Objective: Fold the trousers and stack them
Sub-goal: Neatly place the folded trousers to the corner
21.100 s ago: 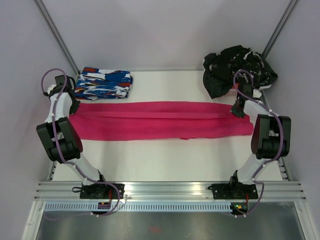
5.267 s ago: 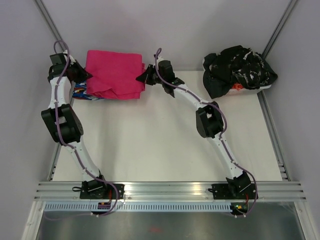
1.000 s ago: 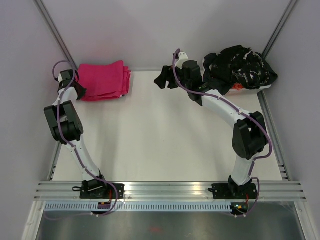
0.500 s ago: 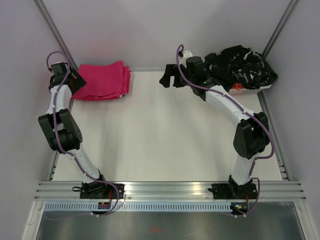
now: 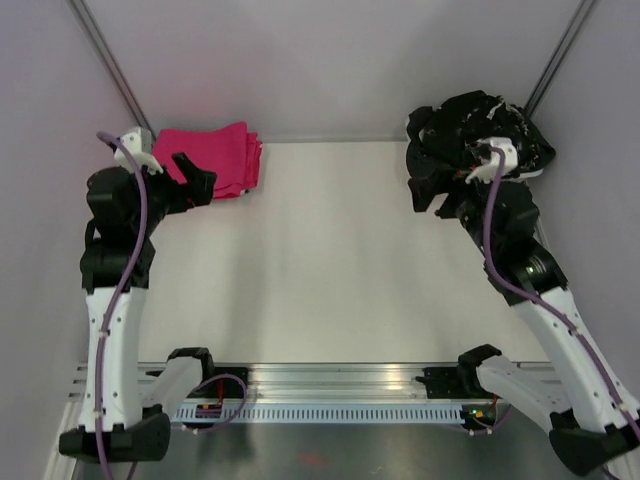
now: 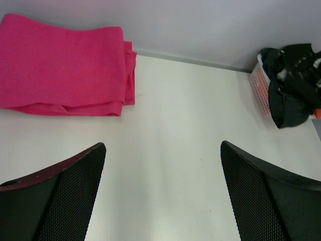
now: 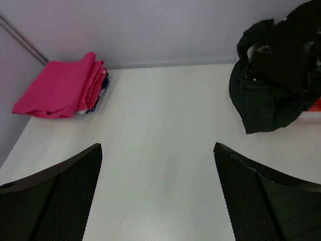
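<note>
The trousers (image 5: 215, 158) lie folded into a thick magenta-pink block at the far left corner, resting on the patterned garment, of which only an edge (image 7: 100, 89) shows. In the left wrist view the trousers (image 6: 60, 65) fill the upper left. In the right wrist view they (image 7: 60, 85) lie far off at the left. My left gripper (image 5: 197, 178) hangs open above the table at the block's near edge, holding nothing (image 6: 161, 145). My right gripper (image 5: 425, 188) is open and empty in front of the black clothes (image 7: 157, 145).
A heap of black clothes with white flecks (image 5: 480, 130) spills over a white basket (image 6: 261, 90) at the far right corner. Grey walls close the table at the back and sides. A metal rail (image 5: 340, 380) runs along the near edge.
My left gripper opened, let go of the folded trousers and drew back and up. The right arm swung from the far middle back to the right side, its jaws widening.
</note>
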Available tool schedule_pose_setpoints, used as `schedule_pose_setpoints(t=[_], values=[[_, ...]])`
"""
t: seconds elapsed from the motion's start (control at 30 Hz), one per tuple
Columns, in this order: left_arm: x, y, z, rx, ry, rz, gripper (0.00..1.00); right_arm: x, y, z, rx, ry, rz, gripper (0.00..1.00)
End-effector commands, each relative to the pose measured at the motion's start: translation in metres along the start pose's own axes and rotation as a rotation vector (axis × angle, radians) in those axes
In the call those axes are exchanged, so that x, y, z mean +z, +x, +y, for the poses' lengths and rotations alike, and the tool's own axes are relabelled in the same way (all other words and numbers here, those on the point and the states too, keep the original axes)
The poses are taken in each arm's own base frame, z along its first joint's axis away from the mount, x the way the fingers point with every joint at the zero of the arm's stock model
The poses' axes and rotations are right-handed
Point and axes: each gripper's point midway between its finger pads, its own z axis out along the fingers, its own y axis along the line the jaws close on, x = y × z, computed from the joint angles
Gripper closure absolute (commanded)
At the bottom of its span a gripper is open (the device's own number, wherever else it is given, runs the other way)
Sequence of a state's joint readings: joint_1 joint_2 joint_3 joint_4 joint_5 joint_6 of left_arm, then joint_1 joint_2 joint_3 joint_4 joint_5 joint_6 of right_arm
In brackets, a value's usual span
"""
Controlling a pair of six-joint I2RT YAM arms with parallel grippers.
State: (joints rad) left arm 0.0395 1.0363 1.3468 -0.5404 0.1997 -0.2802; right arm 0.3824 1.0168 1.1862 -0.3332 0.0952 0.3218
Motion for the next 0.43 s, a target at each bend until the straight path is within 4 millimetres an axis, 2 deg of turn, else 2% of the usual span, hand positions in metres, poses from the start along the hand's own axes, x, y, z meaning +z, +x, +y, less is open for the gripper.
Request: schedule_pose_setpoints(t=[0.0,0.03,0.07,0.1,0.17,0.2,0.3,0.4], values=[[-0.029,0.044,-0.004,0.042,0.055,0.085,0.0,-0.025,0.039,-0.028,0.049,0.091,0.017,0.02],[-0.045,0.046,-0.004,0.058,0.049,0.062,0.0,-0.041,0.037,-0.033,0.063,0.105,-0.017,0.02],[-0.05,0.063,0.002,0.05,0.026,0.096,0.0,-0.047,0.047,-0.037,0.076,0.116,-0.007,0.02],[-0.055,0.069,0.004,0.047,0.016,0.095,0.0,-0.049,0.068,-0.044,0.075,0.128,0.028,0.02],[-0.07,0.081,0.003,0.043,0.027,0.078,0.0,-0.063,0.076,-0.048,0.087,0.12,0.012,0.02],[-0.075,0.087,0.002,0.041,0.034,0.081,0.0,-0.064,0.092,-0.052,0.089,0.128,0.035,0.02],[-0.087,0.096,0.001,0.04,0.043,0.064,0.0,-0.072,0.095,-0.051,0.116,0.097,-0.003,0.02],[-0.092,0.099,0.0,0.033,0.048,0.061,0.0,-0.076,0.077,-0.037,0.13,0.027,-0.063,0.02]])
